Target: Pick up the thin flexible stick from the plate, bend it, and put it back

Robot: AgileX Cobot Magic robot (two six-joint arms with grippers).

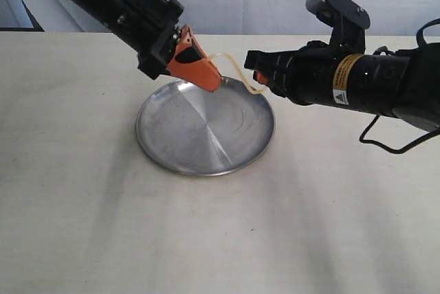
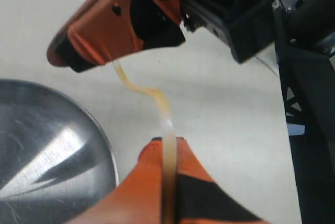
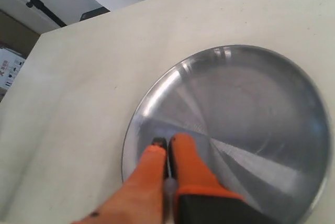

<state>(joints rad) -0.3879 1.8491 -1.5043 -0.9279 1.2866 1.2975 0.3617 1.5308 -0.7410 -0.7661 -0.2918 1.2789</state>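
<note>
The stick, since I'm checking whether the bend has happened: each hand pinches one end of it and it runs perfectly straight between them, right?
Not quite. The left hand and the right hand do each pinch one end of the stick, but it does not run straight. The left wrist view shows it kinked into a wavy curve between them.

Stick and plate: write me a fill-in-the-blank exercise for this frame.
The thin flexible stick is gripped at both ends by ____ grippers. The left gripper and right gripper both have ____ fingers. The plate rests on the ____.
Missing: two; orange; table.
</note>
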